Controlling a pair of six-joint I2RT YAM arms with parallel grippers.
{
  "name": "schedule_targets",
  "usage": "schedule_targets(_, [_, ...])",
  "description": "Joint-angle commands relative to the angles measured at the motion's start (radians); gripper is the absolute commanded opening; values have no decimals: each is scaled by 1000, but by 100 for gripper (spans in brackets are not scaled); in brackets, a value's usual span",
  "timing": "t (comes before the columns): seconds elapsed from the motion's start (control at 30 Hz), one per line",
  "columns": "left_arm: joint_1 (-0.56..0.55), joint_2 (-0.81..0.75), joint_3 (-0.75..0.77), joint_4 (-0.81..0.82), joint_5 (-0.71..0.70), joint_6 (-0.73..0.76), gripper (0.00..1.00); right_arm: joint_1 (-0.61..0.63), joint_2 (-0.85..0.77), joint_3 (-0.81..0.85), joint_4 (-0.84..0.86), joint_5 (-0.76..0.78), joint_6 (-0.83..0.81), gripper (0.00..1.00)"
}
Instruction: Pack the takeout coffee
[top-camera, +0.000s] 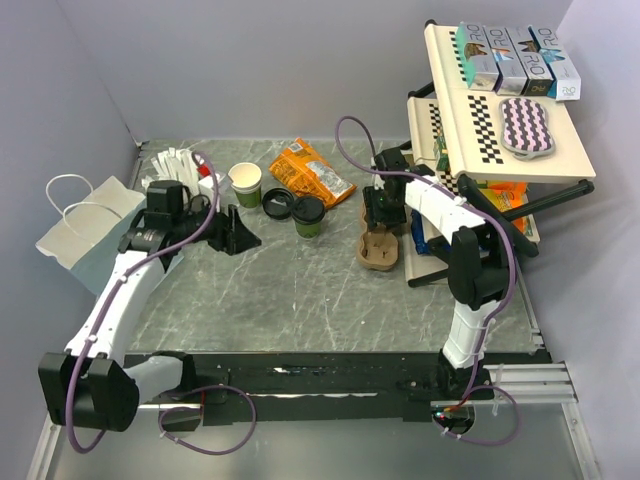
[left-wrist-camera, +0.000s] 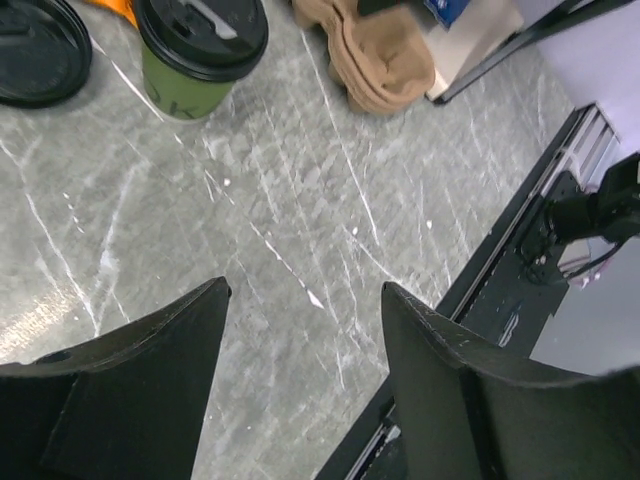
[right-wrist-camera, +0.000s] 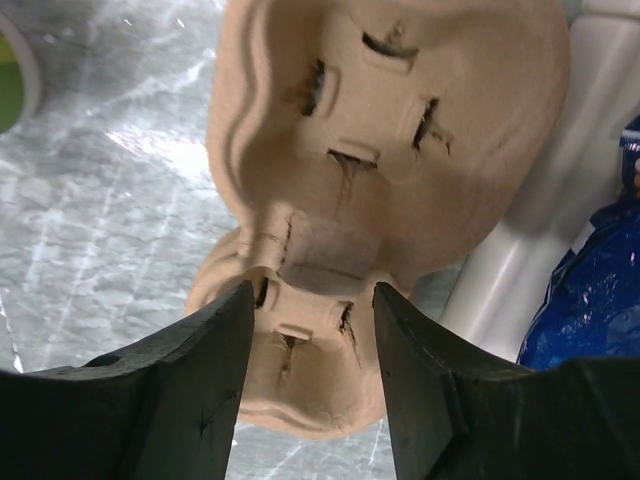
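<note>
The takeout coffee (top-camera: 308, 214), a white-and-green cup with a black lid, stands upright mid-table; it also shows in the left wrist view (left-wrist-camera: 200, 50). My left gripper (top-camera: 235, 232) is open and empty, well above bare table to the cup's left (left-wrist-camera: 305, 290). A brown cardboard cup carrier (top-camera: 380, 250) lies right of the cup. My right gripper (top-camera: 380, 212) is open just above it, its jaws over the carrier's middle. The carrier (right-wrist-camera: 390, 130) fills the right wrist view.
A lidless white-and-green cup (top-camera: 245, 183) and a loose black lid (top-camera: 277, 204) sit left of the coffee. An orange snack bag (top-camera: 310, 172) lies behind. A paper bag (top-camera: 85, 230) lies at far left. A tilted rack (top-camera: 500, 130) with boxes stands at right.
</note>
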Motion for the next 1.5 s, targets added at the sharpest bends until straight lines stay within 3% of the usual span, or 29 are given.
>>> schedule_targets(0.0, [36, -57, -24, 64, 46, -52, 69, -8, 3, 8, -12, 34, 20, 58])
schedule_targets(0.7, [138, -62, -89, 134, 98, -147, 69, -13, 65, 60, -7, -5, 22, 52])
schedule_targets(1.47, [151, -88, -95, 116, 86, -151, 70, 13, 77, 42, -6, 39, 2, 49])
